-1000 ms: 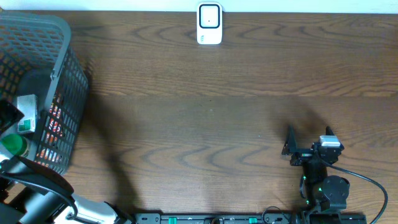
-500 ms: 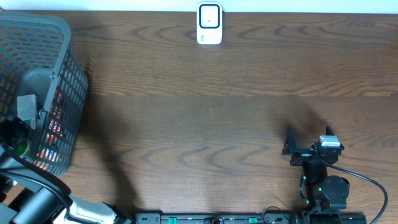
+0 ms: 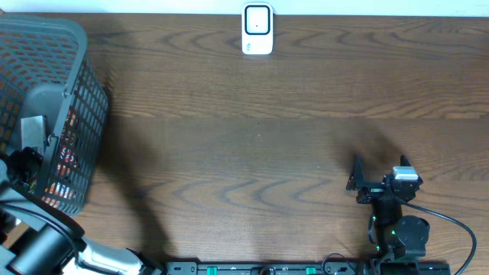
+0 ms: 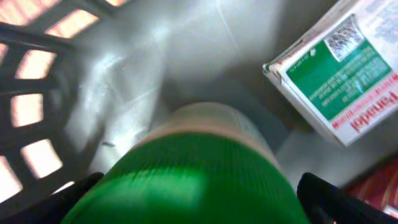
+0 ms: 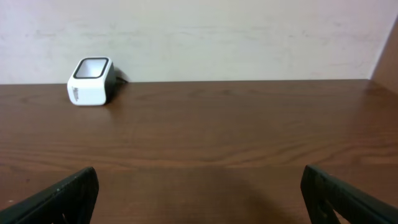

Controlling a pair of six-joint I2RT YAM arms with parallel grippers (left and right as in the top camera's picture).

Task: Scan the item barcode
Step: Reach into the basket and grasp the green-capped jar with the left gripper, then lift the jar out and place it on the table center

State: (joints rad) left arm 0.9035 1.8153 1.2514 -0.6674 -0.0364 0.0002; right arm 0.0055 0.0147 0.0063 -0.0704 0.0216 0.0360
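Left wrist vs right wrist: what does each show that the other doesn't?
Left wrist only: the inside of the basket, with a green container close up between its jaws and a green-labelled box beside it. Right wrist only: the white scanner standing on the wooden table near the wall. Shared: no object; each just shows its own jaws open at the lower corners.
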